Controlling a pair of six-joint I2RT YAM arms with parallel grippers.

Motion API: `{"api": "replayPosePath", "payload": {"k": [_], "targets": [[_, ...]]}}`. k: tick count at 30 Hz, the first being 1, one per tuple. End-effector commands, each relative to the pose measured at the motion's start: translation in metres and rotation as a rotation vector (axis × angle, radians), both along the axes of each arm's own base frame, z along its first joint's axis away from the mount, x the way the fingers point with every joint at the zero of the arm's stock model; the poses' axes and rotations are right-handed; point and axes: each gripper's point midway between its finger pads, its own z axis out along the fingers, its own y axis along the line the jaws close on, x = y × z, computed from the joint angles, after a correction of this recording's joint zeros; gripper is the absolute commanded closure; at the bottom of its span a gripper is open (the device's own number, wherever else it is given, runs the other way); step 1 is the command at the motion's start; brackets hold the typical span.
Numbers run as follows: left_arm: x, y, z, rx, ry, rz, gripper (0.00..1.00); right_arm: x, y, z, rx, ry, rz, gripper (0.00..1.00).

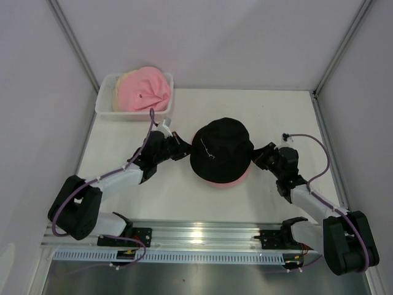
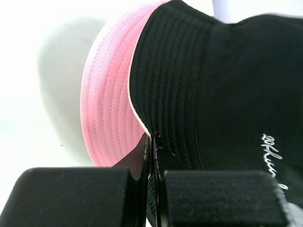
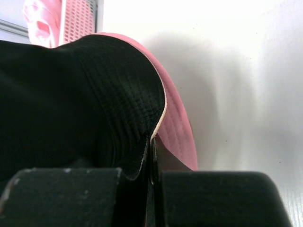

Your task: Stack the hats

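Observation:
A black hat (image 1: 221, 150) sits on top of a pink hat (image 1: 230, 182) in the middle of the table; only the pink brim shows beneath it. My left gripper (image 1: 184, 150) is at the black hat's left brim and shut on that brim (image 2: 152, 156). The right gripper (image 1: 258, 157) is shut on the opposite, right brim (image 3: 151, 151). In the left wrist view the black hat (image 2: 227, 85) overlaps the pink brim (image 2: 109, 104). The right wrist view shows the same black hat (image 3: 71, 94) over the pink brim (image 3: 177, 127). A second pink hat (image 1: 144, 89) lies over a beige hat (image 1: 123, 80) at the back left.
A white mesh basket (image 1: 104, 109) at the back left corner holds the second pink hat and the beige hat. White walls enclose the table on three sides. A metal rail (image 1: 202, 233) with the arm bases runs along the near edge.

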Motion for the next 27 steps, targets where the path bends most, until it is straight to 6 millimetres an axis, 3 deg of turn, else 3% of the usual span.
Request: {"api": "replayPosePath", "payload": {"k": [1, 6, 12, 18, 24, 27], "targets": [[0.004, 0.019, -0.025, 0.272, -0.041, 0.053, 0.99, 0.003, -0.010, -0.018, -0.058, 0.042, -0.033, 1.00], [0.007, 0.034, -0.061, 0.431, 0.076, 0.103, 0.99, 0.005, -0.008, -0.028, -0.072, 0.073, -0.017, 1.00], [-0.012, 0.045, -0.096, 0.477, 0.179, 0.095, 0.99, 0.006, -0.009, -0.036, -0.102, 0.092, -0.011, 1.00], [-0.010, 0.047, -0.095, 0.502, 0.150, 0.085, 0.99, 0.008, -0.011, -0.030, -0.130, 0.071, -0.003, 1.00], [-0.017, 0.047, -0.122, 0.531, 0.217, 0.054, 0.99, 0.007, -0.015, -0.034, -0.164, 0.082, -0.008, 1.00], [-0.018, 0.039, -0.123, 0.488, 0.212, 0.037, 0.99, 0.007, -0.011, -0.034, -0.156, 0.087, 0.012, 1.00]]}}
